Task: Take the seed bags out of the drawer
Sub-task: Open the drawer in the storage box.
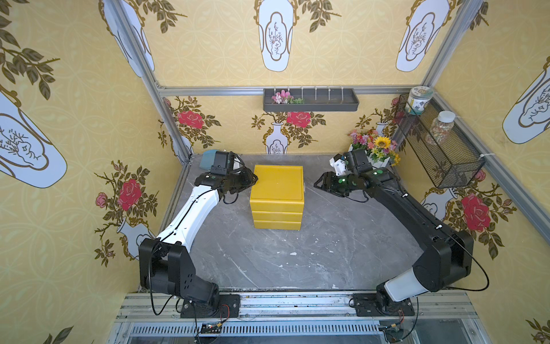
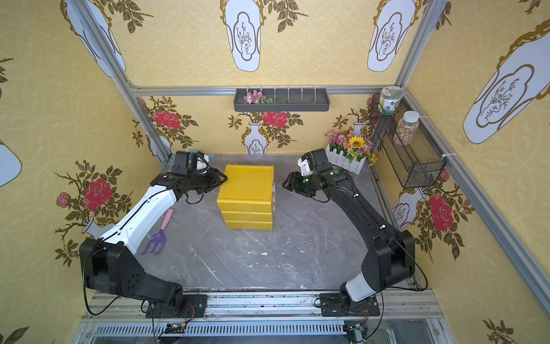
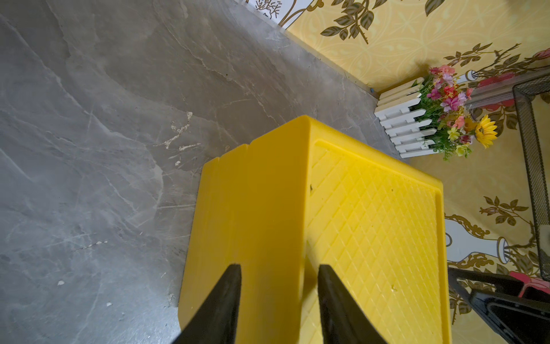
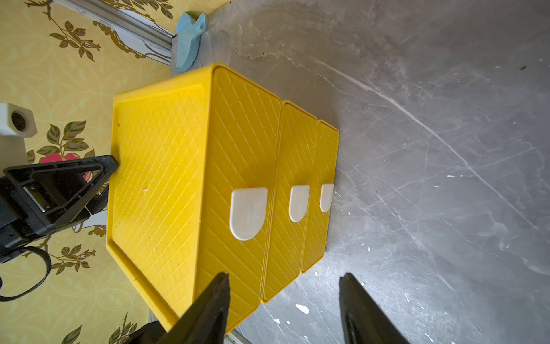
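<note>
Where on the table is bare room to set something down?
Bare: table between the drawers and the arm bases. Crowded: left gripper and right gripper flank the drawers; flowers fill the far right corner; a rake lies by the left arm.

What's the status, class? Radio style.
Left claw open, at edge of drawer unit. Right claw open, facing white handles. Drawers shut, seed bags unseen. Nothing blocking.

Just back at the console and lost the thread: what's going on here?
Both arms flank the yellow drawer unit. The left hand sits at its top edge, on the side away from the handles, jaws apart, seemingly bracing it. The right hand, open and empty, faces the drawer fronts near the white handles without touching them. All three drawers are shut and no seed bags are in sight, so nothing is out yet.
</note>
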Robot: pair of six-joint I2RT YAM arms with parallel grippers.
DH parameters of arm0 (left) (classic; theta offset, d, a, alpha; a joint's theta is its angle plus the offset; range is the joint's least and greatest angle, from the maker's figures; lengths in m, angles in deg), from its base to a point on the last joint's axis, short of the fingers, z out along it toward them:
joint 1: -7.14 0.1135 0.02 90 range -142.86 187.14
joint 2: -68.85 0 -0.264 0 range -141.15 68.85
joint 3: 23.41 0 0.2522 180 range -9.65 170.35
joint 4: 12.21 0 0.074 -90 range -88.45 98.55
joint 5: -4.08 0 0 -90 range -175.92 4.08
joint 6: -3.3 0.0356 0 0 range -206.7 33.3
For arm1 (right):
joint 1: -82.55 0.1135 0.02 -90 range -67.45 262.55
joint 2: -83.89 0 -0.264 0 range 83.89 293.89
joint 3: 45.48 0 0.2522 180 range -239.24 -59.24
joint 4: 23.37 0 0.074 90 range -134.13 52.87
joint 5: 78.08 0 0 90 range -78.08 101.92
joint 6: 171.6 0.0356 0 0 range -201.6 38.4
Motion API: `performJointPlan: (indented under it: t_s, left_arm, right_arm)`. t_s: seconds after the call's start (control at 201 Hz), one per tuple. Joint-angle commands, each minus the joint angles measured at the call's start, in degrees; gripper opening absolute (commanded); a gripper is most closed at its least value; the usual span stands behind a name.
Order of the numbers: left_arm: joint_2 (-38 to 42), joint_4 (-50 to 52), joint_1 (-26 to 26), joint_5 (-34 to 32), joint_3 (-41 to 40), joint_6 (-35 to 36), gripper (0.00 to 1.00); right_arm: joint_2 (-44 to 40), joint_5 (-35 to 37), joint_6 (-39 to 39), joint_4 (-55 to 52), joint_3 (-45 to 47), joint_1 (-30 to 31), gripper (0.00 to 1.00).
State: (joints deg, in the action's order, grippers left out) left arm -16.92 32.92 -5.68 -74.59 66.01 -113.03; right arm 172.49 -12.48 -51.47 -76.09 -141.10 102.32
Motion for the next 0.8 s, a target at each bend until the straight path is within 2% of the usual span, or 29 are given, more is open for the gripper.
performJointPlan:
  t_s: [0.0,0.523,0.792]
  left_arm:
    - [-0.6,0.4,0.0,-0.3,-0.6,1.1,0.46]
    - [1.6,-0.1,0.0,-0.7,-4.9,0.0,0.42]
    - [1.4,-0.1,0.0,-1.0,-4.8,0.0,0.42]
  right_arm:
    - [1.3,0.9,1.3,2.3,-1.1,1.3,0.61]
    - [7.4,1.0,2.4,3.8,-4.7,4.2,0.57]
    - [8.4,2.6,2.0,3.0,-5.0,4.5,0.46]
